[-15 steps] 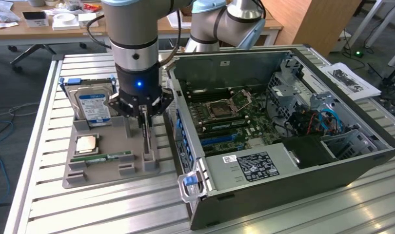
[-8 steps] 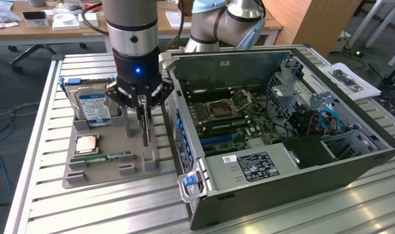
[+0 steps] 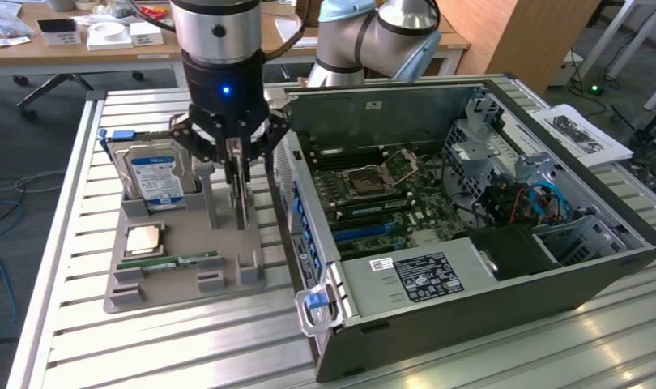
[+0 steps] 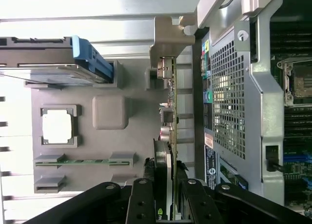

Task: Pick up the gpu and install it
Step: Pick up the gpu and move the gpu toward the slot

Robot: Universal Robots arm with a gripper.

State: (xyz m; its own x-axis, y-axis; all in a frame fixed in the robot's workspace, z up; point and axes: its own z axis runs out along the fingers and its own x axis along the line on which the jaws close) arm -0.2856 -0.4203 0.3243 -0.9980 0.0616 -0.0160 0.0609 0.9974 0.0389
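Note:
The gpu [image 3: 241, 204] is a thin dark card standing on edge above the grey parts tray [image 3: 172, 284], just beside the open computer case [image 3: 469, 267]. My gripper [image 3: 235, 166] comes straight down on the card's upper edge, and its black fingers press on both faces. The wrist view shows the gpu [image 4: 168, 112] edge-on, running away from my gripper [image 4: 168, 170] to its silvery metal bracket [image 4: 168, 38]. I cannot tell whether the card's lower edge still sits in the tray [image 4: 136, 136].
On the tray stand a silver hard drive [image 3: 155, 174] with a blue-white label, a processor chip [image 3: 144, 239] and a green memory stick [image 3: 182, 262]. The case lies open with its motherboard [image 3: 382, 194] exposed. All rests on a slatted metal table [image 3: 176, 348].

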